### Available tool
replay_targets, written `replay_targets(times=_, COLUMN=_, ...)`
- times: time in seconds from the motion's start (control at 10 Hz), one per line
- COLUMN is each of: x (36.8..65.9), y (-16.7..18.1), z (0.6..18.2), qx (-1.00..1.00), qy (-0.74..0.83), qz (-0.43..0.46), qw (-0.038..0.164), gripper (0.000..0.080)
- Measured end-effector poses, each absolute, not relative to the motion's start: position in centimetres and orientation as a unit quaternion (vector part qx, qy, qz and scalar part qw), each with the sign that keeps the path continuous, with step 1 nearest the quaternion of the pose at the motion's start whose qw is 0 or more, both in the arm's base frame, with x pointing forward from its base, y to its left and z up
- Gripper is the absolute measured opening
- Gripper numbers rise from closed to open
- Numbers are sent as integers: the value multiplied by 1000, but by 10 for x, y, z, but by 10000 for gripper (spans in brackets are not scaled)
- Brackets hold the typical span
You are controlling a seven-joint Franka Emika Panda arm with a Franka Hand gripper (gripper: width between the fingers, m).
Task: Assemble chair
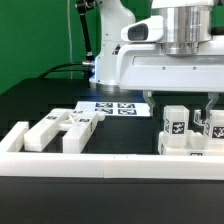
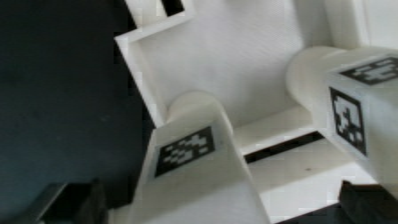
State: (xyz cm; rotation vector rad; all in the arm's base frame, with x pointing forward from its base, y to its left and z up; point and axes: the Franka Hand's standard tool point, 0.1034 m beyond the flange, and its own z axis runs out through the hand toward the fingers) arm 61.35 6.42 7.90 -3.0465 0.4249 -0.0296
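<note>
While the end effector [image 2: 217, 203] hangs with jaws spread wide and nothing held, the partly joined chair [image 1: 183, 132] stands on the counter [image 1: 40, 100] directly beneath it, one tagged leg [image 2: 187, 150] apparently upright and lined up between the fingers.

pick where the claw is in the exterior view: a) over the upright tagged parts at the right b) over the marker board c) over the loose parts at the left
a, the open claw hangs over the upright tagged chair parts at the exterior view's right
</note>
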Motion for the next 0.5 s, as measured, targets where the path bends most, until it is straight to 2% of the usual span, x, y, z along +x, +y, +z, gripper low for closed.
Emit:
replay_targets(times=0.2, x=614, y=60, z=79, qx=-998, qy=46, qz=-13, qw=30, gripper=649)
replay_targets(times=0.4, x=614, y=58, z=79, qx=-999, qy=16, qz=-14, qw=30, gripper=649)
replay_targets(times=0.5, x=614, y=58, z=79, qx=-999, qy=17, qz=-14, qw=30, gripper=527)
